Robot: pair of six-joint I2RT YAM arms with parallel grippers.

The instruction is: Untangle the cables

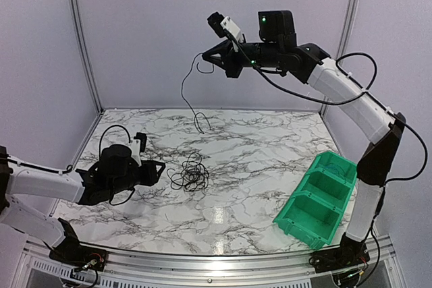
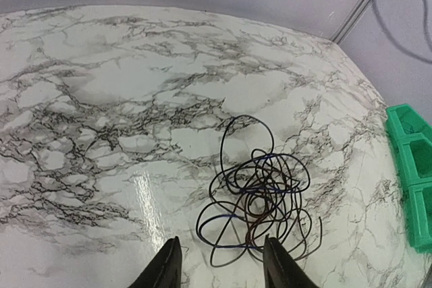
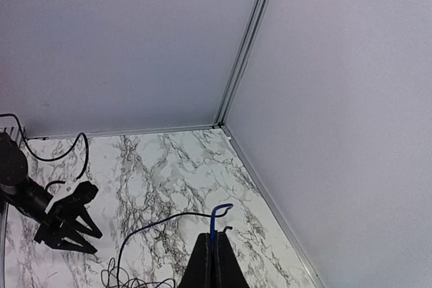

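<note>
A small loopy tangle of thin black and blue cables lies on the marble table. In the left wrist view the tangle sits just ahead of my left gripper, which is open and low over the table with nothing between its fingers. My right gripper is raised high above the back of the table. It is shut on one cable, blue at the pinched end. That strand hangs down and its lower end hangs free above the table.
A green bin with several compartments stands at the right front; its edge shows in the left wrist view. White walls close off the back and both sides. Thick black arm cables loop beside both arms.
</note>
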